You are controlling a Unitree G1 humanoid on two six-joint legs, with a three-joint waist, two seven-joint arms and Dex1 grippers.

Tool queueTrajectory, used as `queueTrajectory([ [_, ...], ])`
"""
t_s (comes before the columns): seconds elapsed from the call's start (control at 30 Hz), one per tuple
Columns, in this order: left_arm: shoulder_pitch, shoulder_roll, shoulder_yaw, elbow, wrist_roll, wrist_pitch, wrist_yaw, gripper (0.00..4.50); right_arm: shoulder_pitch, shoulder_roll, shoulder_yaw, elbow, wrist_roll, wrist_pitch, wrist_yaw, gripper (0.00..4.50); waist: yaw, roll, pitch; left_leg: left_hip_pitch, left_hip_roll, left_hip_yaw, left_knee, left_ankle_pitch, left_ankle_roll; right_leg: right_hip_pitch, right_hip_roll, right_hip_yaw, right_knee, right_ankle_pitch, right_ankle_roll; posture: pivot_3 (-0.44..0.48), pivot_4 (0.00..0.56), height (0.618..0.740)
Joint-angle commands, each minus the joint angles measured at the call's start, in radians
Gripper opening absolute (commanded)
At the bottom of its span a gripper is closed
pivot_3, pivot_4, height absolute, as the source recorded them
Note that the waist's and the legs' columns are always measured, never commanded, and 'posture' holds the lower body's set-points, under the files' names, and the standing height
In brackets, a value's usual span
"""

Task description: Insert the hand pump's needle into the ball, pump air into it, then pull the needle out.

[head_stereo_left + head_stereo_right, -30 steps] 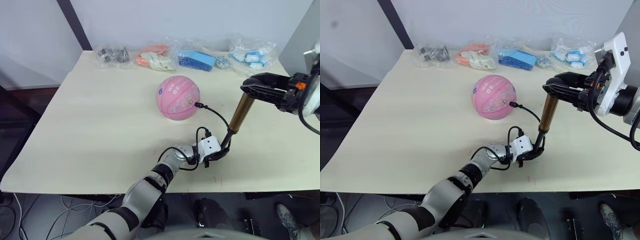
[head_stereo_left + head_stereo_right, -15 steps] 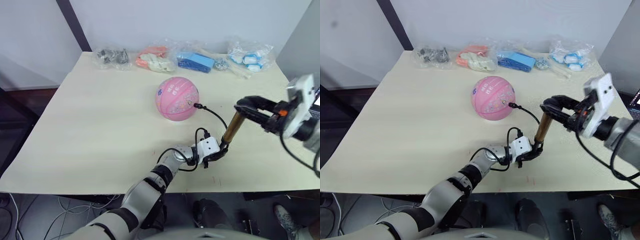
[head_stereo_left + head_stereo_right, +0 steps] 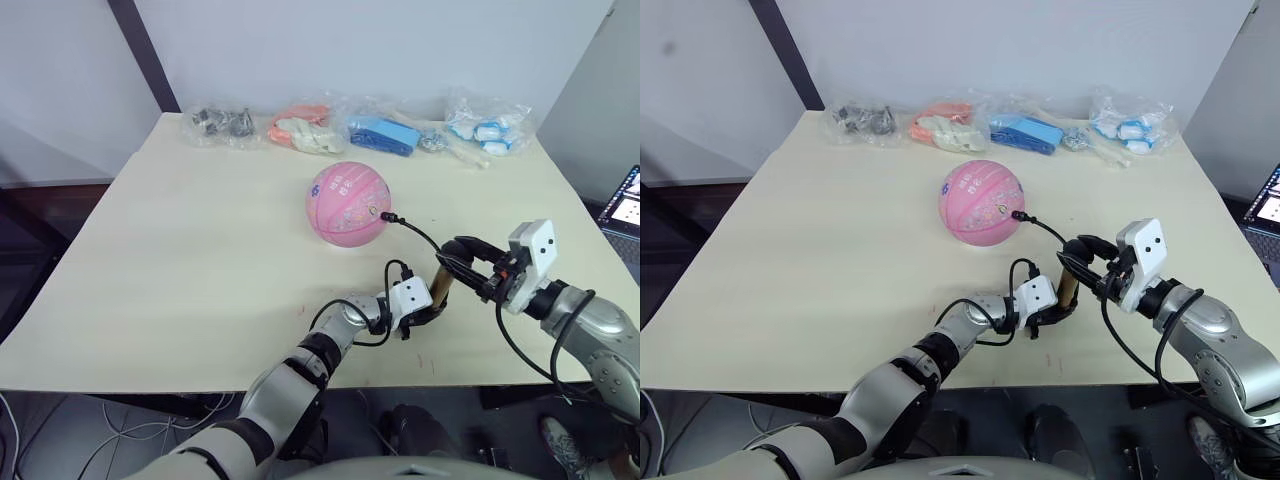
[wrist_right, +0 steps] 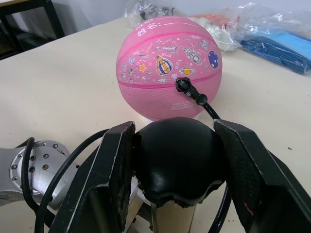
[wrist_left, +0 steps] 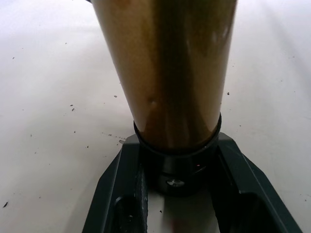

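Left pincer (image 5: 177, 194) clamps hand pump (image 3: 441, 285) base; right pincer (image 4: 177, 165) grips its handle; needle (image 4: 183, 85) sits in ball (image 3: 347, 203)

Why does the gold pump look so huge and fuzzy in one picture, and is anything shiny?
In the left wrist view, the hand pump sits right against the camera, so its barrel looks huge and soft-edged, with pale glare streaks. In the right wrist view, the pump's black handle looms large, while the ball looks crisp. In the left eye view, plastic bags glint.

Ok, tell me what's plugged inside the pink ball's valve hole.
The black fitting at the tip of the hand pump's hose sits against the ball at its valve. The needle itself can't be seen; it is covered by the fitting and the ball.
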Motion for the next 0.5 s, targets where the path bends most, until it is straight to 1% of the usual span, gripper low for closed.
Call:
queueTrajectory([
  [0.03,0.039,0.023,-0.031,0.054,0.050,0.027,-0.018,1.14,0.011,-0.057,-0.028,0.033,-0.007,0.138,-0.009,2.06,0.001,0.002,0.001,0.000,0.000,0.000,0.000,0.000,0.000,0.000,0.000,0.000,0.000,0.001,0.001,0.000,0.150,0.740],
  [0.07,0.040,0.023,-0.031,0.054,0.050,0.027,-0.018,1.14,-0.004,-0.072,-0.051,0.014,0.012,0.154,-0.009,2.06,0.002,0.005,0.003,-0.001,-0.001,0.000,0.000,0.000,0.000,0.000,-0.001,0.001,0.000,0.001,0.001,0.000,0.150,0.740],
  [0.17,0.043,0.021,-0.032,0.054,0.051,0.027,-0.020,1.14,-0.110,-0.138,-0.178,-0.050,0.160,0.257,-0.027,2.06,0.005,0.011,0.009,-0.003,-0.003,0.001,0.000,0.000,0.000,-0.001,-0.004,0.001,0.000,0.001,0.002,0.000,0.150,0.740],
  [0.23,0.042,0.021,-0.032,0.055,0.052,0.027,-0.020,1.14,-0.144,-0.163,-0.214,-0.064,0.204,0.300,-0.031,2.06,0.007,0.015,0.013,-0.010,-0.004,0.001,0.002,0.000,0.000,-0.007,-0.005,0.000,0.000,0.001,0.002,0.000,0.150,0.740],
  [0.3,0.042,0.021,-0.031,0.055,0.052,0.026,-0.020,1.14,-0.223,-0.202,-0.279,-0.069,0.285,0.352,-0.054,2.06,0.008,0.018,0.016,-0.016,-0.005,0.001,0.004,0.001,0.000,-0.011,-0.005,-0.001,0.000,0.002,0.003,0.000,0.150,0.740],
  [0.33,0.042,0.021,-0.030,0.055,0.051,0.027,-0.019,1.14,-0.276,-0.224,-0.316,-0.065,0.340,0.379,-0.071,2.06,0.008,0.023,0.022,-0.017,-0.006,0.001,0.004,0.001,0.000,-0.012,-0.006,-0.001,0.000,0.002,0.003,0.000,0.150,0.740],
  [0.4,0.042,0.021,-0.030,0.055,0.050,0.028,-0.017,1.14,-0.356,-0.265,-0.364,-0.056,0.426,0.425,-0.097,2.06,0.008,0.029,0.027,-0.021,-0.007,0.001,0.005,0.001,0.000,-0.015,-0.009,0.001,0.000,0.004,0.005,0.000,0.150,0.740],
  [0.43,0.042,0.021,-0.030,0.054,0.049,0.028,-0.016,1.14,-0.388,-0.284,-0.380,-0.050,0.459,0.445,-0.107,2.06,0.008,0.030,0.028,-0.023,-0.009,0.003,0.006,0.001,0.000,-0.018,-0.010,0.002,0.000,0.005,0.005,0.000,0.150,0.740],
  [0.5,0.042,0.022,-0.030,0.054,0.048,0.029,-0.015,1.14,-0.427,-0.311,-0.398,-0.042,0.506,0.475,-0.127,2.06,0.008,0.026,0.030,-0.024,-0.012,0.002,0.006,0.001,0.000,-0.018,-0.012,0.002,0.000,0.005,0.005,0.000,0.150,0.740],
])
